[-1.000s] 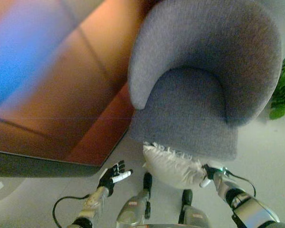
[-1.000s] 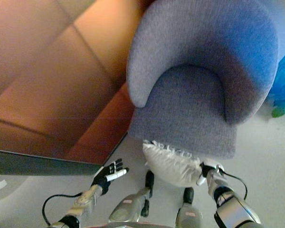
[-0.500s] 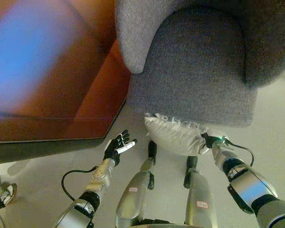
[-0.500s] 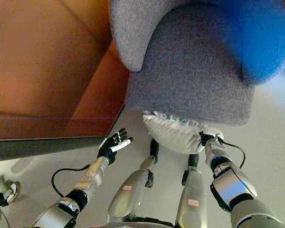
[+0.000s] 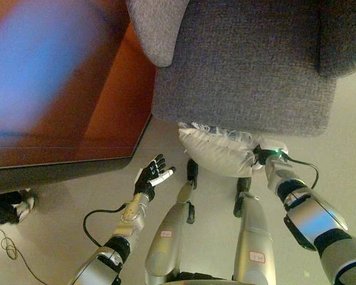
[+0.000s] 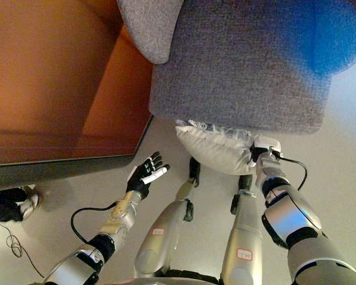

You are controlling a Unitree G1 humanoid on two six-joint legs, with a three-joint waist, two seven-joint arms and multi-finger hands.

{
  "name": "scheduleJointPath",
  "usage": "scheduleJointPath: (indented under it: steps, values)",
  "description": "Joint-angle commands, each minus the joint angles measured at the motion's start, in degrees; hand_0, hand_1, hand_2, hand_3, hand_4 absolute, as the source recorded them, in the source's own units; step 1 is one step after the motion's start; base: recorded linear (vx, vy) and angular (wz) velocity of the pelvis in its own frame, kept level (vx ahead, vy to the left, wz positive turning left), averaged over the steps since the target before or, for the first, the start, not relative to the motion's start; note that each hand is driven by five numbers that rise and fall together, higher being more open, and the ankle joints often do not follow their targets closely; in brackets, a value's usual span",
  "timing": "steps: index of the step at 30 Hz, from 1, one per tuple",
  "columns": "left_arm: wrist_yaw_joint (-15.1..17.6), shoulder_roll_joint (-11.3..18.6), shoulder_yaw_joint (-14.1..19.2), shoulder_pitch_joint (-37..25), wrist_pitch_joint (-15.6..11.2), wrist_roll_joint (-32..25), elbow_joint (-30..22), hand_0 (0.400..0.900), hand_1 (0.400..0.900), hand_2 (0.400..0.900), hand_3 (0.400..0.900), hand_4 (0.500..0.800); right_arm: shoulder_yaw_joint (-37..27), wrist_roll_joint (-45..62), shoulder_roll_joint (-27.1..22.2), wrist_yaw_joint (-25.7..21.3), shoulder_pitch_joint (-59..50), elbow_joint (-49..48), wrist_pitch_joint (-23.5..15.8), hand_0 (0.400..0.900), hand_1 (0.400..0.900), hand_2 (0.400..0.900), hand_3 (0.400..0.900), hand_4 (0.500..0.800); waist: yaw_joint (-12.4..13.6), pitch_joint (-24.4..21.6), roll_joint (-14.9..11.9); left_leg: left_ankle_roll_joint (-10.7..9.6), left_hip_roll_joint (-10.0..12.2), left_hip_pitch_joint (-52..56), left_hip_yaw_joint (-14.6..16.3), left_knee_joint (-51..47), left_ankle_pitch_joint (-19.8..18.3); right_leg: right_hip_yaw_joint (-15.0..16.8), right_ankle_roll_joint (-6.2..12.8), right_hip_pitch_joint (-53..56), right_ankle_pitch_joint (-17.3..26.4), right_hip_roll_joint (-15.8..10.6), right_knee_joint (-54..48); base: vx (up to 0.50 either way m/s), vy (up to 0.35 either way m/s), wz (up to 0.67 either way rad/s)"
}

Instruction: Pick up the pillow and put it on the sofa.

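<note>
Grey sofa (image 5: 243,65) fills top centre; its front edge sits right above the pillow (image 5: 216,151), so no gap betw. them. Sofa armrest (image 5: 157,29) juts down at upper left. Brown table top (image 5: 65,107) closes off upper left side. Open floor (image 5: 59,237) lower left, around left hand (image 5: 149,178). A person's shoe (image 5: 12,205) at far left edge.

Below me, pale grey floor (image 5: 59,237) meets a large orange-brown table top with a dark edge (image 5: 65,160) at left; a person's shoe (image 5: 18,205) shows beside it.
</note>
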Motion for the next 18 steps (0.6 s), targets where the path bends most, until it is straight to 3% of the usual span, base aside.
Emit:
scheduleJointPath:
  steps: [1, 9, 13, 18]
  values:
    - [0.9, 0.3, 0.8, -2.8, -5.2, -3.0, -2.3, 0.9, 0.9, 0.9, 0.9, 0.8, 1.9, -2.2, -4.1, -0.2, -4.5, 2.4, 1.1, 0.4, 0.4, 0.4, 0.4, 0.5, -0.2, 2.9, 2.5, 1.4, -5.0, 1.5, 2.2, 2.1, -7.3, -1.4, 2.38, 5.5, 10.8, 0.4, -19.5, 0.0, 0.0, 0.0]
    - [0.8, 0.6, 0.9, -3.1, -5.2, -3.1, -2.5, 0.9, 0.9, 0.9, 0.9, 0.8, 1.7, -0.2, -4.2, -2.1, -5.2, 2.0, -0.1, 0.4, 0.4, 0.4, 0.4, 0.5, -0.1, 2.4, 1.9, 1.4, -4.8, 2.9, 2.6, 1.1, -7.4, -2.0, 2.66, 6.6, 11.3, 0.3, -20.3, -0.04, 0.018, 0.0]
    - [0.4, 1.3, 1.1, -2.5, -4.7, -2.9, -2.3, 0.9, 0.9, 0.9, 0.9, 0.8, 1.0, 2.7, -3.7, -3.9, -4.0, 1.0, -2.9, 0.4, 0.4, 0.4, 0.4, 0.5, 0.2, 1.4, 0.8, 1.5, -4.5, 4.6, 2.5, 0.5, -7.9, -2.3, 2.78, 8.4, 11.3, 0.4, -21.1, -0.05, 0.005, -0.02]
    - [-0.7, 2.6, 2.7, -2.2, -2.1, -1.1, -1.3, 0.9, 0.9, 0.9, 0.9, 0.8, -0.1, 6.0, -2.4, -5.0, -0.9, -1.1, -8.1, 0.4, 0.4, 0.4, 0.4, 0.5, 0.7, -1.2, -2.6, 1.5, -3.6, 8.3, 2.6, -0.3, -9.0, -3.0, 2.91, 12.8, 10.9, 0.9, -22.4, -0.04, -0.027, -0.03]
